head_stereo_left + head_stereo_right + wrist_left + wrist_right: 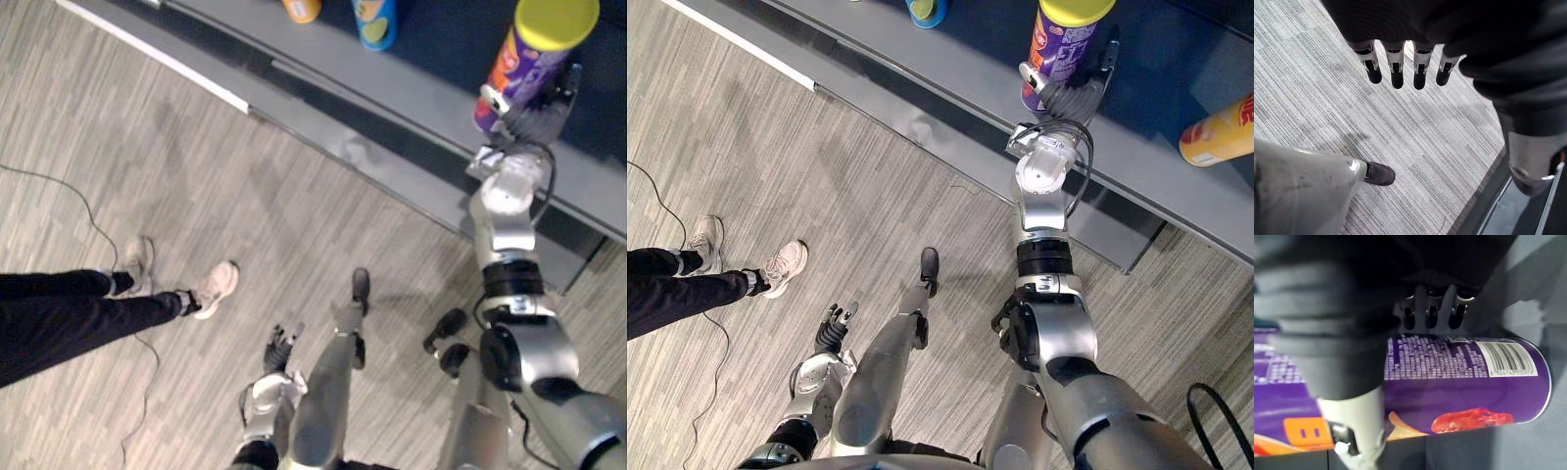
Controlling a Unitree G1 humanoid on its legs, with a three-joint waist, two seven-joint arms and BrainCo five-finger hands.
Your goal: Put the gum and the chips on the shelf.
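Observation:
A purple chips can point(529, 59) with a yellow lid stands upright on the grey shelf point(411, 93). My right hand point(534, 116) reaches up to its lower part, thumb on one side and fingers on the other. In the right wrist view the can point(1464, 377) lies between the fingers point(1432, 308) and the thumb point(1354, 416), which are spread open. A blue can point(377, 22) stands further left on the shelf; I cannot tell whether it is the gum. My left hand point(279, 348) hangs low over the floor, its fingers point(1396, 68) straight and holding nothing.
An orange item point(302, 8) stands left of the blue can. A yellow-orange can point(1220, 132) stands on the shelf to the right. A person's legs and pale shoes point(211, 289) reach in from the left over the striped floor. The shelf's base edge point(323, 137) runs diagonally.

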